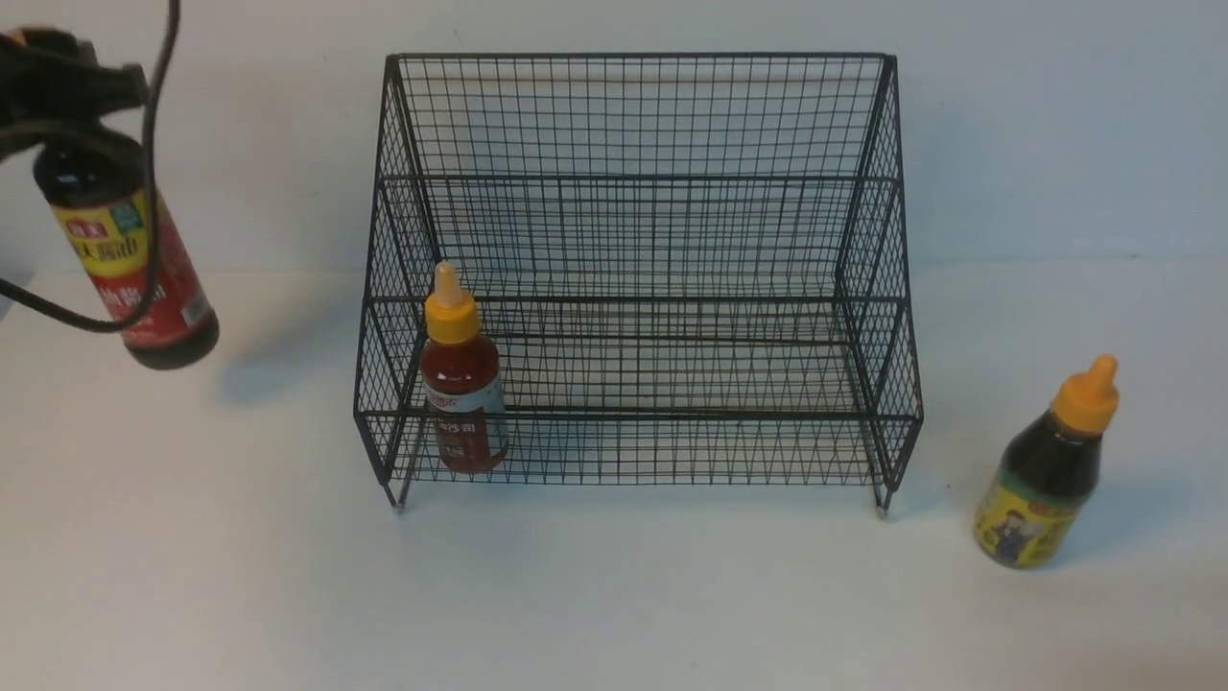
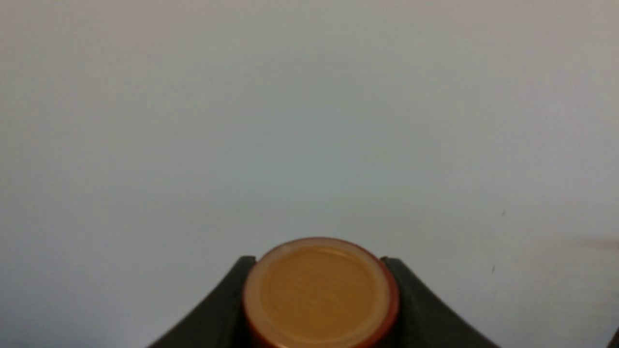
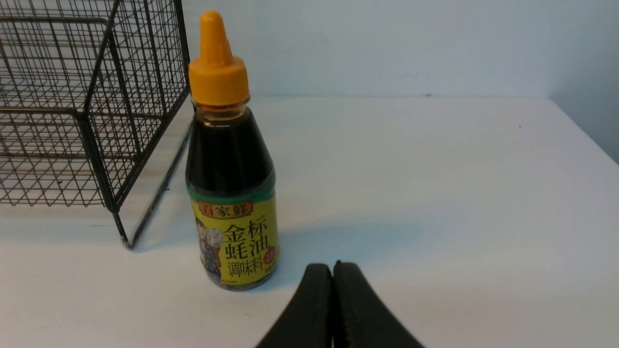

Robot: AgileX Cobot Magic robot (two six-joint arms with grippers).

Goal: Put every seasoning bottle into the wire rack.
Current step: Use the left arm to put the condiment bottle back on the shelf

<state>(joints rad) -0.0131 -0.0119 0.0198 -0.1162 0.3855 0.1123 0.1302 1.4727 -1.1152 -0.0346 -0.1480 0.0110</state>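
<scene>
Seasoning bottle, tall, dark glass, with red-and-yellow label and brown cap (image 1: 149, 259): pinched near its top by the black left gripper (image 1: 82, 106), whose fingers press on both sides of the cap; bottle tilted, base toward the rack, hanging to the left of the rack and apart from it.

Seasoning bottle, small, red, with yellow nozzle cap and pale label band (image 1: 462, 384): inside the wire rack, lower tier, at the left end, leaning slightly.

Wire rack, large, black metal mesh, two-tiered, with sloping sides and short feet (image 1: 652, 416): on the white tabletop (image 1: 614, 595), before a pale wall (image 1: 1055, 125).

Seasoning bottle, small, dark, with orange nozzle cap and yellow-and-green label (image 1: 1046, 470): standing on the tabletop, outside the rack, to its right.

Right gripper, black (image 3: 333, 270): fingertips pressed together, nothing between them, near the orange-capped bottle.

Cable, dark, thin (image 1: 153, 192): looped in front of the tall bottle.
</scene>
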